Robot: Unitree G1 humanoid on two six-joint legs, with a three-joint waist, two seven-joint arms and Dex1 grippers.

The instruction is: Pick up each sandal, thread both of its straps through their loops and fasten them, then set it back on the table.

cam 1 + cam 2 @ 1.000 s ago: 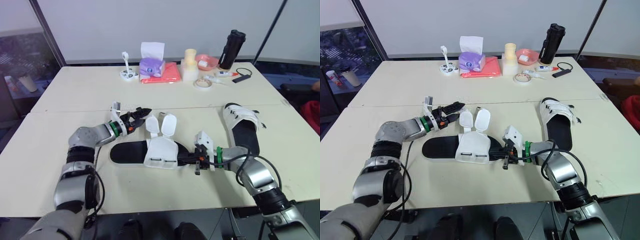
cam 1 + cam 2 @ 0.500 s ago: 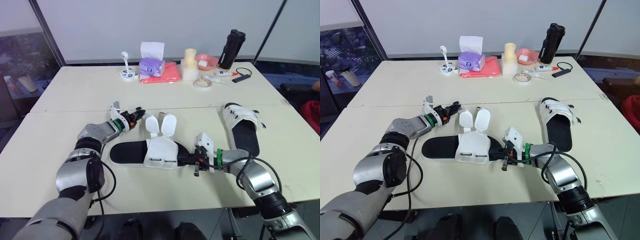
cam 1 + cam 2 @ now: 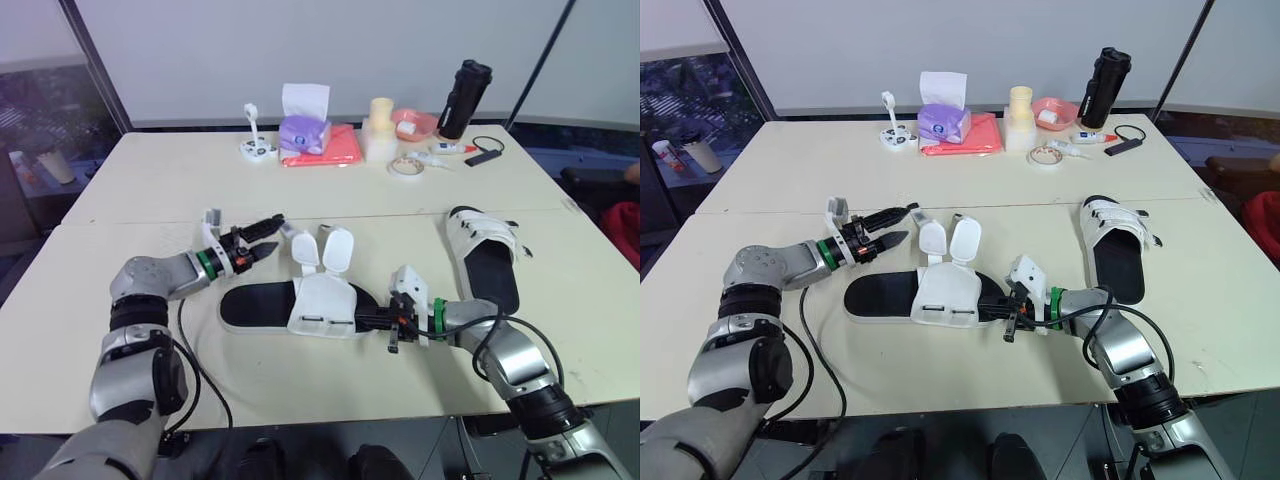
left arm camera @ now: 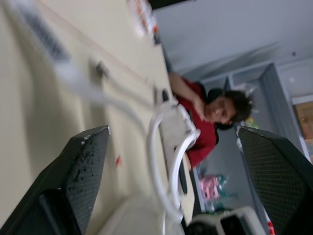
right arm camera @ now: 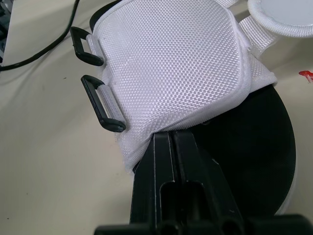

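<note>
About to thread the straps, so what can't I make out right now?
Right gripper tips: right wrist view, under the sandal upper; what they pinch is hidden.
Straps: left wrist view, blurred.
Far sandal fastenings: eye views, too small.

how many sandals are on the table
2. The open-strapped sandal lies front middle of the table; the strapped sandal lies to its right. None looks hidden.
</note>
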